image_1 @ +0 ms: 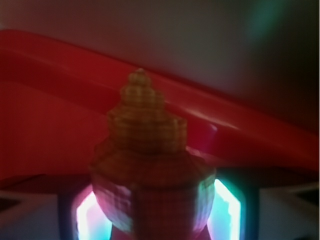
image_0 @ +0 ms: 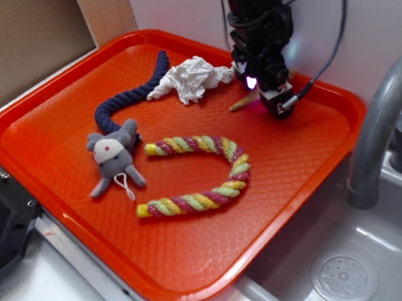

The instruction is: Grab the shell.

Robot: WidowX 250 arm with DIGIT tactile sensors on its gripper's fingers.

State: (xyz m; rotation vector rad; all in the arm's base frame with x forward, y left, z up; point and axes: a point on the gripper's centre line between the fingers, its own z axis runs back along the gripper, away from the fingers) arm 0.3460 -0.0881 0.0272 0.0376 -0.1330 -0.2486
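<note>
The shell (image_0: 241,103) is tan-gold, and its thin pointed end shows, sticking out left from under my gripper (image_0: 266,94) at the back of the orange tray (image_0: 308,156). In the wrist view the shell (image_1: 150,150) fills the middle, its stepped spiral pointing away toward the tray rim. Its ribbed bulb sits between the glowing pads (image_1: 227,210) of my gripper (image_1: 155,215), touching both sides. The gripper is shut on the shell, low over the tray. I cannot tell whether the shell touches the tray.
Crumpled white paper (image_0: 191,79) lies just left of the gripper. A dark blue rope (image_0: 133,96), a grey mouse toy (image_0: 113,156) and a curved multicoloured rope (image_0: 206,178) lie on the tray. A grey faucet (image_0: 381,119) and sink (image_0: 343,272) stand to the right.
</note>
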